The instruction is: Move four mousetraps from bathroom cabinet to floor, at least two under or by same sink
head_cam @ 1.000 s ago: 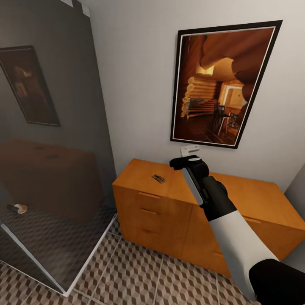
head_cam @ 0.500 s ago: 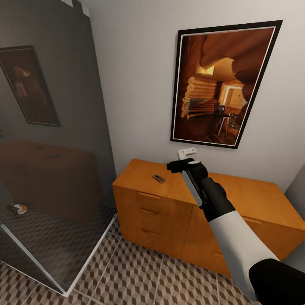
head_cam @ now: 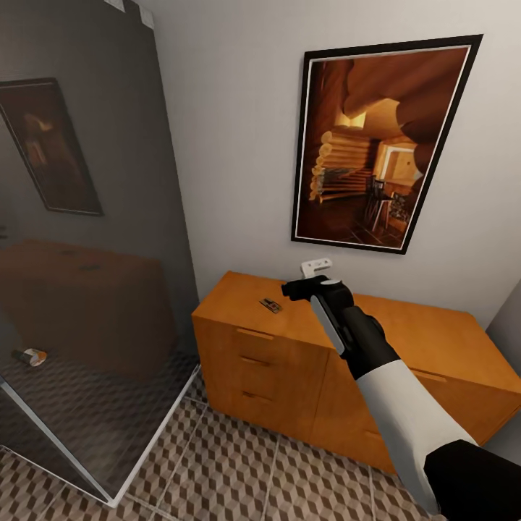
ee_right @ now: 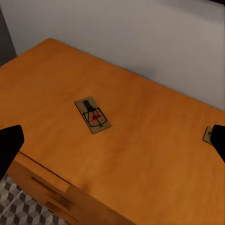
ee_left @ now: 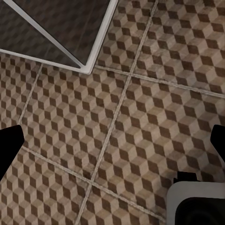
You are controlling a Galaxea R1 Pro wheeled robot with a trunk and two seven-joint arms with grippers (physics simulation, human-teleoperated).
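The bathroom floor, tiled in a brown-and-beige cube pattern, runs up to the orange-brown cabinet, whose flat top carries the task's things. One mousetrap lies on that top toward its left end, about midway between the front and back edges, well apart from every edge; the right wrist view shows it flat, its wire and red bait plate facing up. A second mousetrap peeks in at the far side of the same top, partly hidden behind a fingertip.

The right gripper hovers above the cabinet top near its back edge, jaws spread wide and empty. The left gripper hangs over bare floor, also spread and empty.

To do this pick well, I would centre the open jaws over the nearer trap, descend square to the wood and close across its short sides, since so thin a piece could slide away.

A framed cabin picture hangs on the wall and a glass shower screen stands to the left; neither blocks the reach.
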